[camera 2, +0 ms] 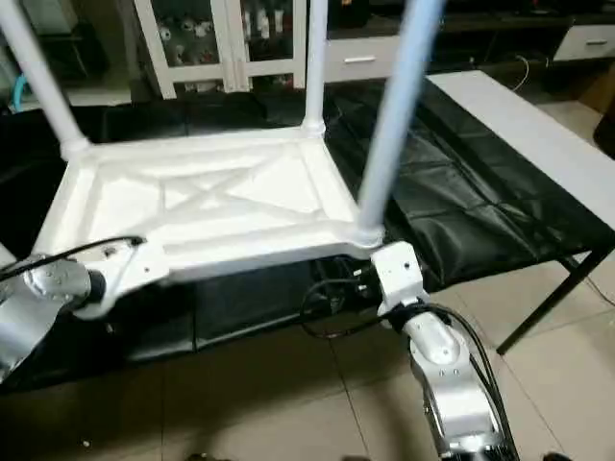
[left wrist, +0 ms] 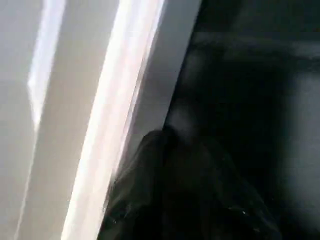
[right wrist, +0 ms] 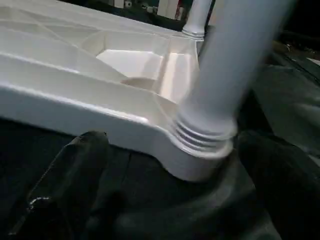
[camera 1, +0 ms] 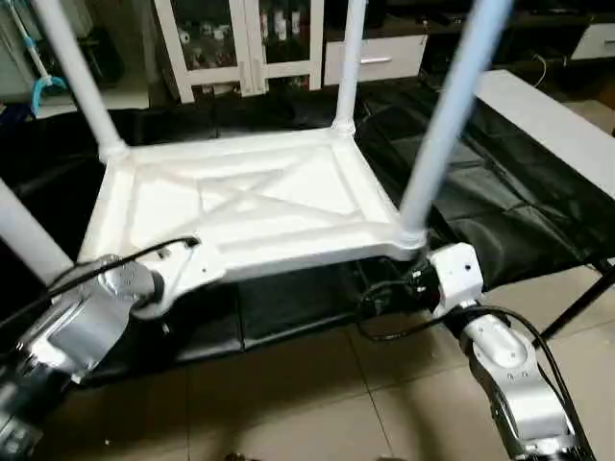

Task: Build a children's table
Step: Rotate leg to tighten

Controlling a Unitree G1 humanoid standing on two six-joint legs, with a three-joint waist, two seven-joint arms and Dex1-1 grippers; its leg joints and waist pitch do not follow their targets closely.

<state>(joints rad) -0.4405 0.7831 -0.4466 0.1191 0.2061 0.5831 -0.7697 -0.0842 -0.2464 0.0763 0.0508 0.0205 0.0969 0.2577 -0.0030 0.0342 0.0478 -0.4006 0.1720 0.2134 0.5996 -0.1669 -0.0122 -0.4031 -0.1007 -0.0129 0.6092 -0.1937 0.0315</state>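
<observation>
Nearest, the right gripper (right wrist: 165, 200) stood wide open, its fingers (right wrist: 70, 175) either side of the near right corner socket (right wrist: 200, 155) without gripping it. The left gripper (camera 1: 197, 264) sat at the near left edge of the top (camera 1: 250, 197), jaws narrowly parted; whether it held the rim I could not tell. The top lay upside down on a black mat (camera 1: 500, 211), four legs (camera 1: 452, 106) upright. Behind stood a cabinet (camera 1: 240, 43).
</observation>
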